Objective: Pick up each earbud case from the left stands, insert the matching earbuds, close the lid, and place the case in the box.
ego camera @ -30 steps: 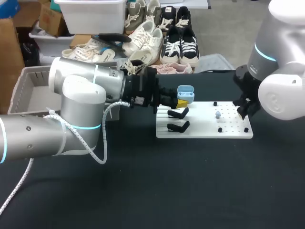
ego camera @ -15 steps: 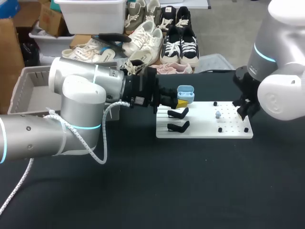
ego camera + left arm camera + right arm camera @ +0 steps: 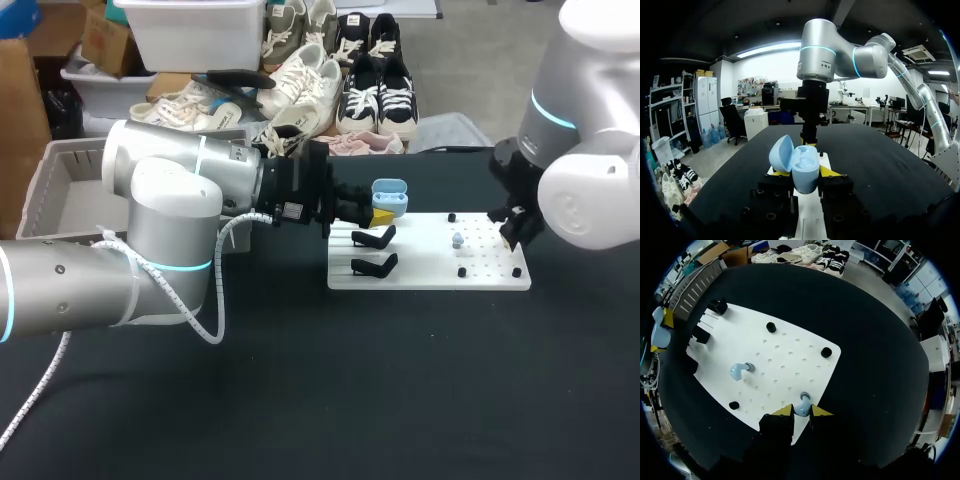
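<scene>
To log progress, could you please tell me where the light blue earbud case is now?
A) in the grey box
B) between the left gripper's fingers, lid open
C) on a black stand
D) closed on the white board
B: the yellow tips of the left gripper clamp the earbud case, lid raised.

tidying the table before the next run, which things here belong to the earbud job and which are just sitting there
Part of the job: earbud case, lid open, in the left gripper; earbud at the right gripper; second earbud; white board; grey box.
Just sitting there, unused now: two empty black stands; black pegs.
</scene>
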